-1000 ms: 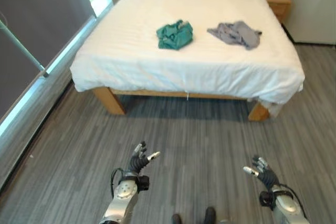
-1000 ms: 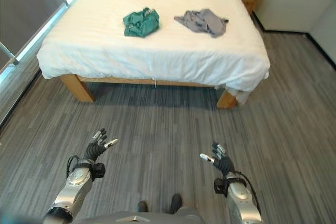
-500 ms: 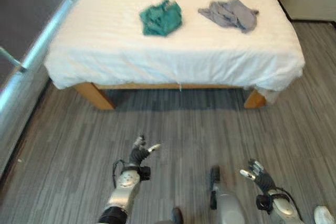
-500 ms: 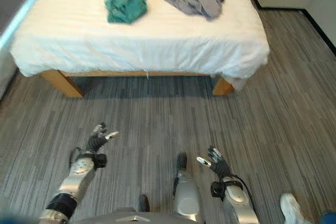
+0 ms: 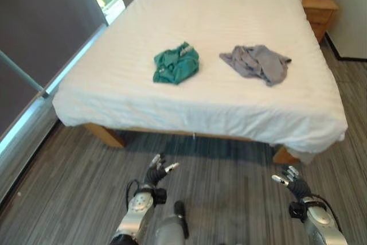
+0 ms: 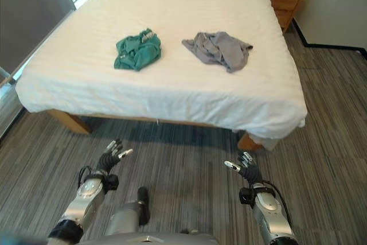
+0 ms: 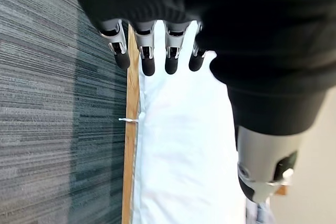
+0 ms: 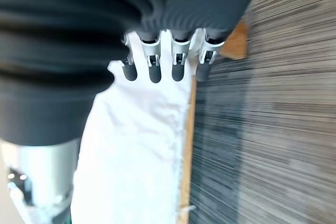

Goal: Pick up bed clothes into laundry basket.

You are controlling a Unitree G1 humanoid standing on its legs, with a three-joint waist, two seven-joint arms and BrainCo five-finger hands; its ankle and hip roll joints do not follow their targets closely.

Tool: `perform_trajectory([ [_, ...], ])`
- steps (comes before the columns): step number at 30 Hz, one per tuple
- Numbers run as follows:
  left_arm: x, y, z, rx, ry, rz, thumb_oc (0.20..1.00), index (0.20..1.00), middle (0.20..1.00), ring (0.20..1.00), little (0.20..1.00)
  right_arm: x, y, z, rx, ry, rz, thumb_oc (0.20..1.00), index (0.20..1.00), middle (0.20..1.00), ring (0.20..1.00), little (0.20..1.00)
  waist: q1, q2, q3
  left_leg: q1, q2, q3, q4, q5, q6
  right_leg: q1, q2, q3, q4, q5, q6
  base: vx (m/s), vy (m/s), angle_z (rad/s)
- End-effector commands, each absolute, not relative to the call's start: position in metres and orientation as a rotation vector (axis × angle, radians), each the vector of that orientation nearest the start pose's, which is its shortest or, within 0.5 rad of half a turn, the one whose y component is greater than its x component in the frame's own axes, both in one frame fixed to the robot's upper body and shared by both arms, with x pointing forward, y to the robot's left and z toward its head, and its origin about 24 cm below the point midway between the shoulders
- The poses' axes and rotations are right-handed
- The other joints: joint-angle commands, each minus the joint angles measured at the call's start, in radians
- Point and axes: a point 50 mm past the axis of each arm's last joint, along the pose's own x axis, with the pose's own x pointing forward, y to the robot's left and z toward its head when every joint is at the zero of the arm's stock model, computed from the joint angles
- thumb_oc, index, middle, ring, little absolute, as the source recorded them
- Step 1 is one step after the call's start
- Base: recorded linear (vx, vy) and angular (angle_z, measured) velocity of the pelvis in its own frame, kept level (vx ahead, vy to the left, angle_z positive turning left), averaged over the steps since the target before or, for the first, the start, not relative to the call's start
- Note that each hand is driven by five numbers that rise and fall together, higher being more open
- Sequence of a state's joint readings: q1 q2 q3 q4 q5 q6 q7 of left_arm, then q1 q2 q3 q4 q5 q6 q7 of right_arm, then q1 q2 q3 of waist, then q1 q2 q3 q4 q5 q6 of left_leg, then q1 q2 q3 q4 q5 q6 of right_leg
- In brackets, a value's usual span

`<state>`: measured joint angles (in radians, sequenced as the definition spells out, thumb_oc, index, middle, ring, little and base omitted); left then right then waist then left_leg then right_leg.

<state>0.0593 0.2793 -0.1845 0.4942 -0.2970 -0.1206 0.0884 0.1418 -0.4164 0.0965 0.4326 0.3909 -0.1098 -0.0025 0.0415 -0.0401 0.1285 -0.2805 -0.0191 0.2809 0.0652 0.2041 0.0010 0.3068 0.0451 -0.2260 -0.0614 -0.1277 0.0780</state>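
Left eye view: L hand [image 5: 153, 177] & R hand [image 5: 293, 185] fingers wide, empty; green garment [image 5: 175, 65], grey garment [image 5: 257, 62] on bed [image 5: 229, 107].

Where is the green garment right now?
In the left eye view the green garment lies crumpled on the white bed, left of centre, with the grey garment to its right, apart from it; both hands are low over the floor.
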Motion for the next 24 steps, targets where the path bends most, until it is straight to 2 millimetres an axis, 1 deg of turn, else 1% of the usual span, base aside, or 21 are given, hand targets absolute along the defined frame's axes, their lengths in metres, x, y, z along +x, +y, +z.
perform_trajectory([
  [1,0.226,0.204,-0.038,0.099,0.304,0.02,1.0,1.0,1.0,1.0,1.0,0.203,-0.258,-0.028,-0.124,0.324,-0.086,1.0,1.0,1.0,1.0,1.0,0.017,-0.001,-0.013,0.085,0.083,-0.003,-0.058,0.04,-0.1,-0.128,-0.076,0.037,-0.026,0.117,0.025,0.37,0.045,-0.28],
  [2,0.227,0.202,-0.039,0.101,0.307,0.013,1.0,1.0,1.0,1.0,1.0,0.204,-0.256,-0.03,-0.126,0.33,-0.081,1.0,1.0,1.0,1.0,1.0,0.02,-0.003,-0.023,0.091,0.076,-0.009,-0.06,0.04,-0.098,-0.116,-0.085,0.044,-0.026,0.12,0.031,0.39,0.07,-0.28],
  [3,0.227,0.202,-0.039,0.097,0.308,0.013,1.0,1.0,1.0,1.0,1.0,0.204,-0.253,-0.031,-0.115,0.331,-0.08,1.0,1.0,1.0,1.0,1.0,0.019,-0.014,-0.035,0.115,0.066,0.0,-0.079,0.012,-0.078,-0.109,-0.106,0.045,-0.018,0.127,0.044,0.36,0.092,0.04],
  [4,0.226,0.202,-0.039,0.094,0.309,0.014,1.0,1.0,1.0,1.0,1.0,0.204,-0.249,-0.032,-0.098,0.332,-0.077,1.0,1.0,1.0,1.0,1.0,0.017,-0.019,-0.041,0.149,0.053,0.011,-0.102,-0.008,-0.061,-0.116,-0.128,0.045,0.024,0.137,0.059,0.3,0.116,-0.05],
  [5,0.226,0.202,-0.039,0.096,0.309,0.011,1.0,1.0,1.0,1.0,1.0,0.205,-0.245,-0.033,-0.082,0.327,-0.071,1.0,1.0,1.0,1.0,1.0,0.019,-0.022,-0.044,0.172,0.043,0.027,-0.118,-0.024,-0.044,-0.135,-0.144,0.05,0.105,0.164,0.075,0.17,0.085,0.0],
  [6,0.226,0.202,-0.039,0.096,0.308,0.011,1.0,1.0,1.0,1.0,1.0,0.205,-0.245,-0.032,-0.082,0.327,-0.071,1.0,1.0,1.0,1.0,1.0,0.022,-0.02,-0.046,0.168,0.046,0.03,-0.118,-0.022,-0.044,-0.14,-0.142,0.053,0.105,0.167,0.074,0.12,0.087,0.15],
  [7,0.227,0.202,-0.037,0.107,0.304,0.002,1.0,1.0,1.0,1.0,1.0,0.209,-0.24,-0.03,-0.082,0.313,-0.053,1.0,1.0,1.0,1.0,1.0,0.025,-0.021,-0.044,0.192,0.041,0.045,-0.128,-0.041,-0.027,-0.197,-0.157,0.063,0.224,0.223,0.103,0.17,0.145,0.02],
  [8,0.23,0.203,-0.031,0.131,0.281,-0.016,1.0,1.0,1.0,1.0,1.0,0.219,-0.235,-0.016,-0.129,0.247,-0.013,1.0,1.0,1.0,1.0,1.0,0.013,-0.006,-0.015,0.25,0.039,0.049,-0.141,-0.073,0.005,-0.309,-0.191,0.054,0.461,0.327,0.162,0.17,0.144,-0.11],
  [9,0.23,0.203,-0.031,0.131,0.28,-0.016,1.0,1.0,1.0,1.0,1.0,0.219,-0.235,-0.016,-0.129,0.247,-0.013,1.0,1.0,1.0,1.0,1.0,0.016,-0.004,-0.017,0.247,0.042,0.051,-0.142,-0.07,0.004,-0.313,-0.188,0.056,0.46,0.331,0.16,0.37,0.18,-0.38],
  [10,0.234,0.203,-0.027,0.153,0.263,-0.035,1.0,1.0,1.0,1.0,1.0,0.227,-0.235,0.004,-0.146,0.156,-0.024,1.0,1.0,1.0,1.0,1.0,-0.015,0.03,-0.001,0.314,0.055,0.02,-0.152,-0.089,0.008,-0.416,-0.21,0.046,0.542,0.326,0.137,0.25,0.073,-0.21],
  [11,0.234,0.203,-0.027,0.153,0.263,-0.035,1.0,1.0,1.0,1.0,1.0,0.226,-0.236,0.004,-0.146,0.156,-0.025,1.0,1.0,1.0,1.0,1.0,-0.018,0.029,0.001,0.316,0.053,0.017,-0.152,-0.09,0.007,-0.415,-0.213,0.044,0.547,0.321,0.137,0.26,0.075,0.11],
  [12,0.234,0.203,-0.027,0.153,0.263,-0.035,1.0,1.0,1.0,1.0,1.0,0.226,-0.235,0.004,-0.146,0.156,-0.025,1.0,1.0,1.0,1.0,1.0,-0.019,0.028,0.002,0.316,0.052,0.016,-0.152,-0.09,0.007,-0.415,-0.214,0.043,0.548,0.32,0.137,0.19,-0.051,0.45],
  [13,0.235,0.205,-0.024,0.168,0.251,-0.047,1.0,1.0,1.0,1.0,1.0,0.23,-0.24,0.023,-0.177,0.07,-0.033,1.0,1.0,1.0,1.0,1.0,-0.028,0.03,0.001,0.332,0.053,-0.007,-0.152,-0.097,-0.004,-0.451,-0.244,0.035,0.46,0.306,0.114,0.19,-0.051,0.5],
  [14,0.235,0.205,-0.024,0.167,0.252,-0.048,1.0,1.0,1.0,1.0,1.0,0.23,-0.241,0.023,-0.177,0.072,-0.034,1.0,1.0,1.0,1.0,1.0,-0.034,0.031,0.003,0.334,0.053,-0.015,-0.152,-0.098,-0.004,-0.444,-0.245,0.027,0.458,0.303,0.114,0.31,-0.123,0.35],
  [16,0.232,0.206,-0.027,0.161,0.266,-0.055,1.0,1.0,1.0,1.0,1.0,0.231,-0.257,0.043,-0.243,0.002,-0.079,1.0,1.0,1.0,1.0,1.0,-0.051,0.016,-0.008,0.346,0.041,-0.052,-0.152,-0.121,-0.018,-0.456,-0.24,0.07,0.311,0.293,0.105,0.28,-0.142,0.35],
  [18,0.23,0.204,-0.032,0.171,0.286,-0.078,1.0,1.0,1.0,1.0,1.0,0.233,-0.279,0.064,-0.32,-0.055,-0.151,1.0,1.0,1.0,1.0,1.0,-0.076,0.001,-0.013,0.367,0.034,-0.098,-0.152,-0.16,-0.026,-0.44,-0.203,0.159,0.148,0.285,0.11,0.33,-0.135,0.78],
  [20,0.228,0.203,-0.035,0.188,0.303,-0.09,1.0,1.0,1.0,1.0,1.0,0.237,-0.294,0.081,-0.385,-0.101,-0.202,1.0,1.0,1.0,1.0,1.0,-0.083,-0.009,-0.017,0.385,0.032,-0.131,-0.152,-0.175,-0.028,-0.455,-0.185,0.214,0.118,0.308,0.128,0.27,-0.116,0.8],
  [21,0.226,0.203,-0.037,0.181,0.317,-0.102,1.0,1.0,1.0,1.0,1.0,0.236,-0.307,0.091,-0.44,-0.104,-0.233,1.0,1.0,1.0,1.0,1.0,-0.081,-0.015,-0.02,0.392,0.03,-0.15,-0.152,-0.186,-0.03,-0.441,-0.183,0.219,0.117,0.293,0.126,0.23,-0.129,0.92],
  [22,0.221,0.203,-0.041,0.184,0.333,-0.109,1.0,1.0,1.0,1.0,1.0,0.241,-0.317,0.1,-0.515,-0.1,-0.257,1.0,1.0,1.0,1.0,1.0,-0.068,-0.025,-0.021,0.399,0.03,-0.155,-0.152,-0.188,-0.03,-0.436,-0.189,0.201,0.118,0.308,0.127,0.17,-0.125,1.14],
  [23,0.218,0.2,-0.043,0.173,0.345,-0.131,1.0,1.0,1.0,1.0,1.0,0.246,-0.327,0.113,-0.577,-0.107,-0.266,1.0,1.0,1.0,1.0,1.0,-0.063,-0.025,-0.026,0.397,0.032,-0.169,-0.152,-0.189,-0.032,-0.421,-0.186,0.193,0.099,0.293,0.121,0.15,-0.206,1.09],
  [24,0.21,0.196,-0.05,0.155,0.381,-0.165,1.0,1.0,1.0,1.0,1.0,0.26,-0.352,0.131,-0.664,-0.064,-0.304,1.0,1.0,1.0,1.0,1.0,-0.037,-0.032,-0.027,0.387,0.035,-0.193,-0.152,-0.183,-0.037,-0.396,-0.18,0.175,0.074,0.285,0.109,0.11,-0.189,0.83],
])
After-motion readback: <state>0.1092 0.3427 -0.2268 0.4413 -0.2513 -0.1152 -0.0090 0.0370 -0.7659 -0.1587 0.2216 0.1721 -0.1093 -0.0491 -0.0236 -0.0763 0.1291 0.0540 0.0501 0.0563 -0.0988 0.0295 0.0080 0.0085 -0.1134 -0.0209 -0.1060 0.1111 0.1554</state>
